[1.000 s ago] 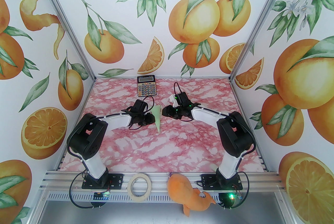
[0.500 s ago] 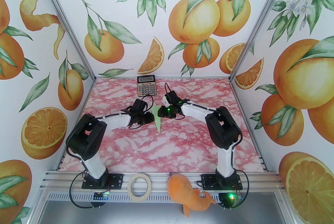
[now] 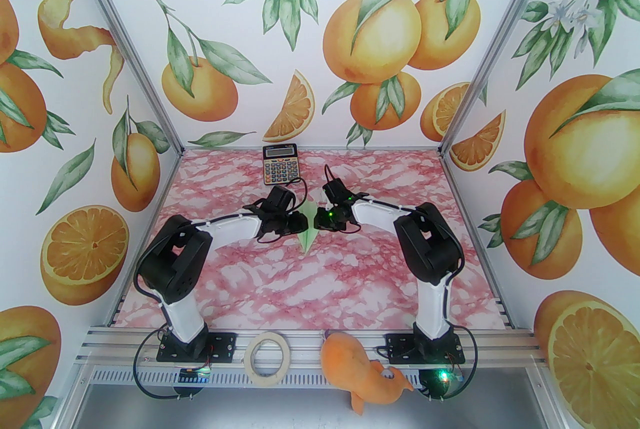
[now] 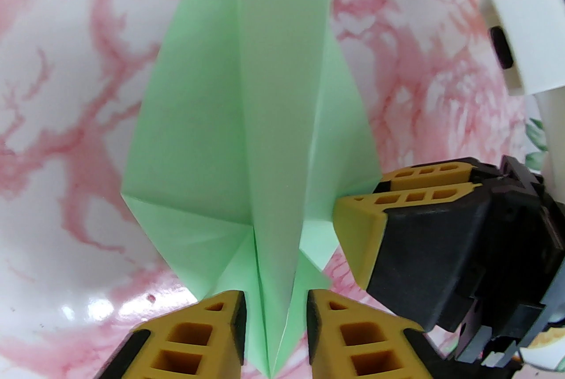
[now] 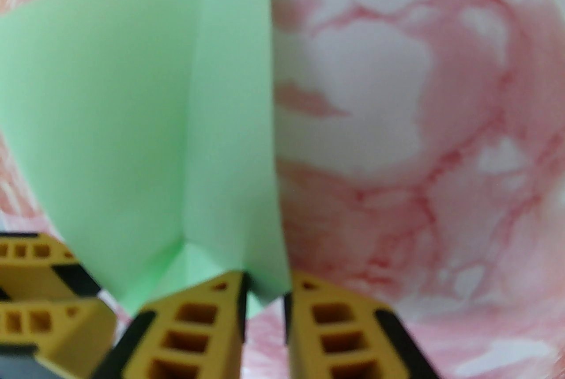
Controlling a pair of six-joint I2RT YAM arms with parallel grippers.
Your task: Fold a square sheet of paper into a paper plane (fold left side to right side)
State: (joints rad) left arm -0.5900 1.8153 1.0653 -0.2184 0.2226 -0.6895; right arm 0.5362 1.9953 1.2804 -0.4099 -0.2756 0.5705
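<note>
The paper plane [image 4: 273, 103] is showing as thin, matt pale green paper, crisply creased. The worktop [image 4: 66, 59] is gleaming glossy under a pink marble print. The left tool [image 4: 276, 297] and right tool [image 5: 267, 280] are presenting fingers [image 4: 207, 333] of hollow-celled yellow plastic with matt black facings. The plush toy [image 3: 355, 367] is looking like fuzzy cloth; the frame rail [image 3: 500, 342] is shining as bare metal.

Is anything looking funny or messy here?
Yes. The orange plush toy flops over the near rail, hanging off its edge. The paper plane looks lopsided too, one wing spread wider than the other.
</note>
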